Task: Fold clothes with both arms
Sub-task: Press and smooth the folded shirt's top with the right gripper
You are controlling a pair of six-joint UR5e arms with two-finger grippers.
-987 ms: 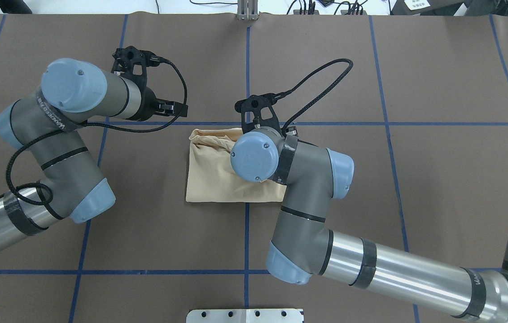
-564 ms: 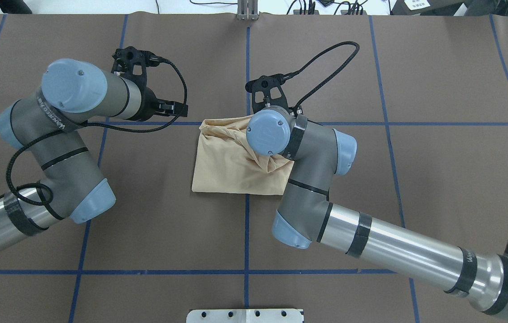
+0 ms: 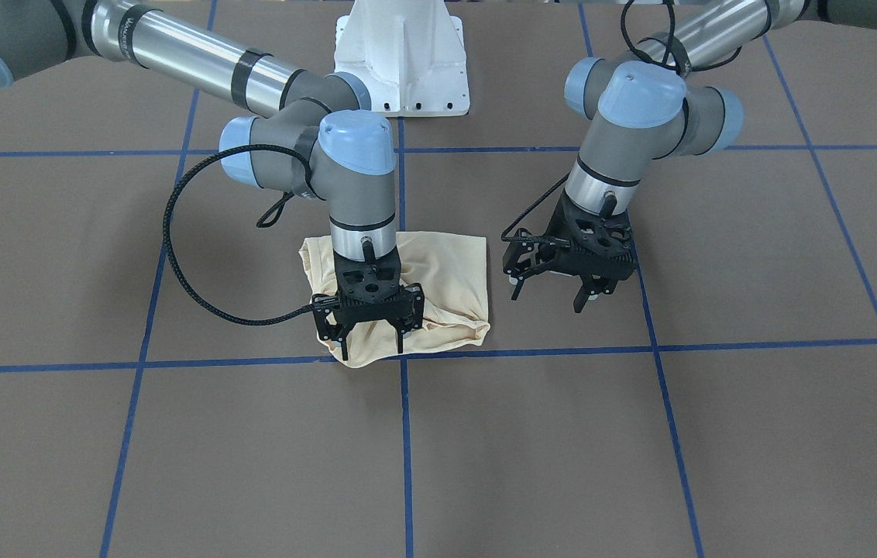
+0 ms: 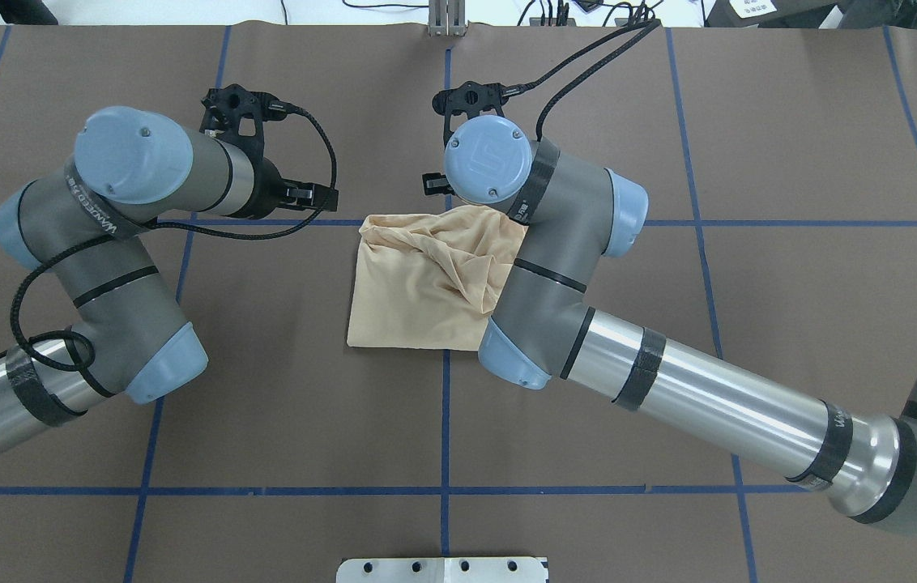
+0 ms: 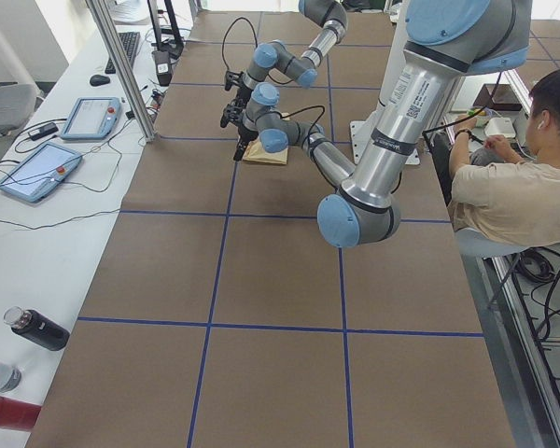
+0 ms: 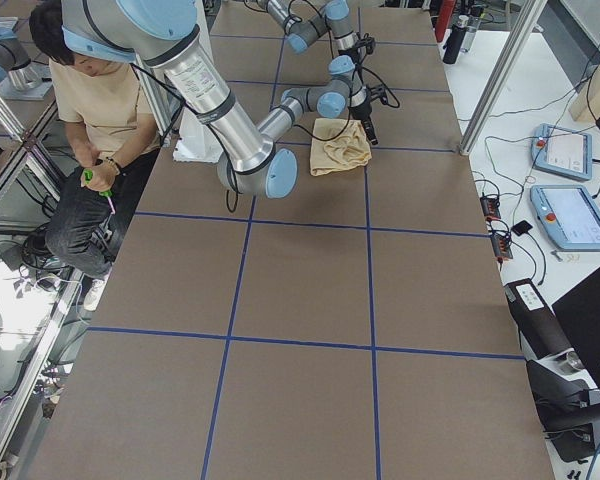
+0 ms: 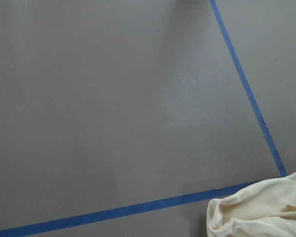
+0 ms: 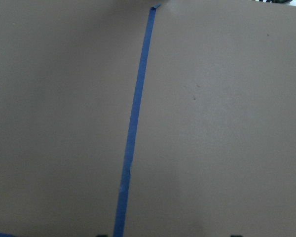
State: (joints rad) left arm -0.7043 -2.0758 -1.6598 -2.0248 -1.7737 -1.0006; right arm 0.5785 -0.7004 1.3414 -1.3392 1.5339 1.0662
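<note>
Cream-yellow T-shirt (image 4: pixel 418 300) is seen near centre of table (image 4: pixel 791 146), already folded into compact rectangle. Far edge is left rumpled; print is not shown. Task is judged nearly done: smoothing or one last fold is left.

Right gripper (image 3: pixel 371 341) is held over rumpled edge, fingers apart, nothing gripped. Left gripper (image 3: pixel 551 298) is held beside T-shirt, not touching, fingers apart, empty.

Right fingers are hidden under wrist in overhead view; spread is shown by front-facing view. Only bare table and blue tape (image 8: pixel 133 123) are shown by right wrist view.
</note>
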